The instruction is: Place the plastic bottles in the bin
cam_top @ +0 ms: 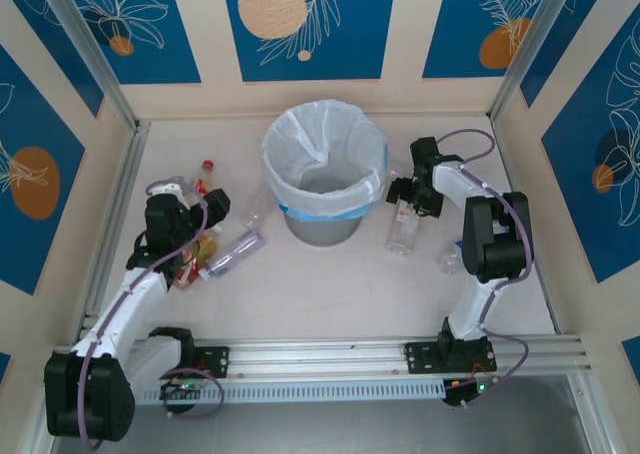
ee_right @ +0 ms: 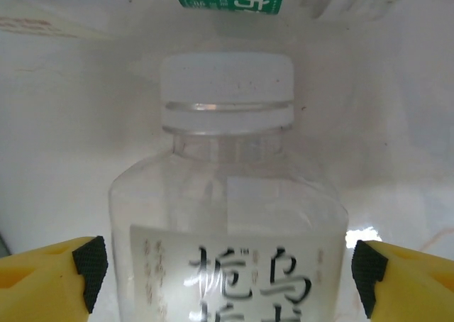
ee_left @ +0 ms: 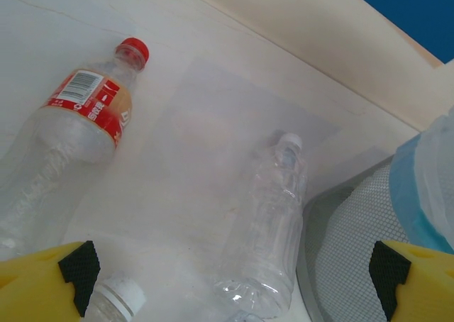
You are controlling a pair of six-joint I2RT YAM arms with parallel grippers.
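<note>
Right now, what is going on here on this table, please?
Two robot arms are at work around the lined bin. The right gripper straddles a white-capped labelled bottle beside the bin, with its jaws close at the bottle's sides; whether they press it, I cannot tell. The left gripper hangs open above a red-capped bottle and a clear bottle, both lying on the table by the bin.

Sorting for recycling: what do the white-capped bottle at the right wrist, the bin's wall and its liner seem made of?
The white-capped bottle: clear glossy plastic, the background shows through it; its cap is opaque white plastic. The bin: grey fine mesh wall, probably metal, though the look leaves that open. The liner: thin translucent white plastic film, crinkled, with a blue edge.
</note>
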